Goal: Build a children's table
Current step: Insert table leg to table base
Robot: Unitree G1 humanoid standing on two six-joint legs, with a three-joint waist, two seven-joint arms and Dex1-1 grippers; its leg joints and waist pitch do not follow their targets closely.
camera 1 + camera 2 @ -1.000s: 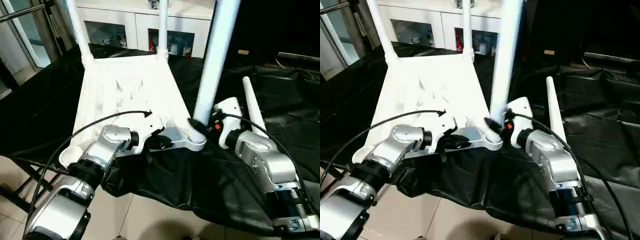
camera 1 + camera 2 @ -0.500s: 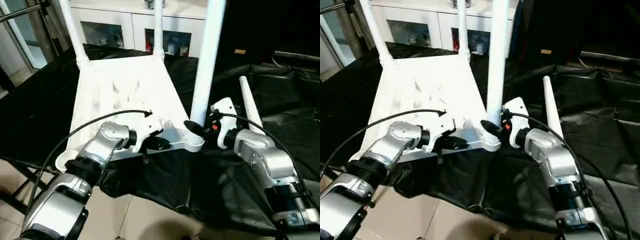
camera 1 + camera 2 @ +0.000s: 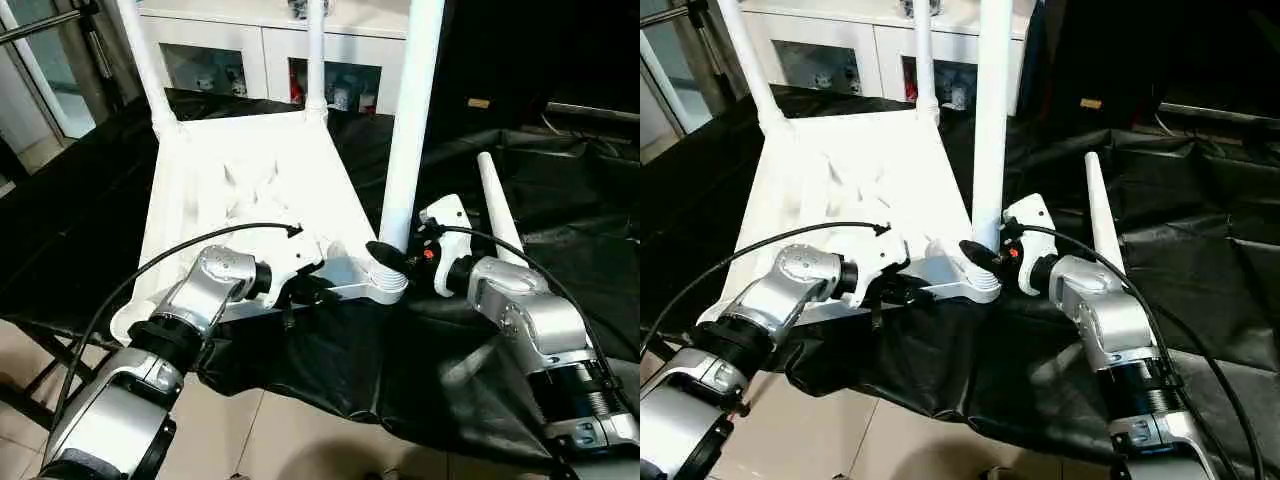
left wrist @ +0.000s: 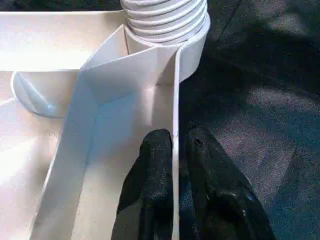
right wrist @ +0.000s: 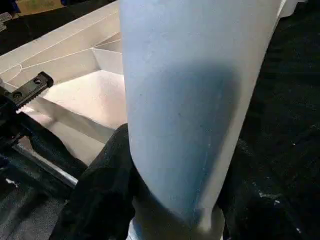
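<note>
The white tabletop [image 3: 255, 205] is lying upside down on a bench draped in black cloth [image 3: 560, 230], its ribbed underside facing up and its near edge reaching the bench's front edge. Two legs are standing upright in the far corner sockets — the far-left leg [image 3: 140, 60] and the far-right leg [image 3: 316, 55].

At the near right corner, a third leg [image 3: 405, 130] is being held upright over the threaded corner socket [image 4: 167, 17]. The right gripper [image 3: 392, 258] is clamping this leg low down, just above the socket; the right wrist view shows the jaws pressed to either side of the tube, gripping it.

The left gripper [image 4: 175, 165] is sitting at the tabletop's near edge, just beside that same corner. Its black fingers [image 4: 155, 175] are straddling the thin white rim [image 4: 176, 100], one inside the tabletop and one outside — the jaws are closed on the rim with almost no gap.

The fourth leg [image 3: 498, 205] is lying loose on the cloth beyond the right forearm, apart from the tabletop. A white glass-fronted cabinet [image 3: 270, 50] is standing behind the bench.
</note>
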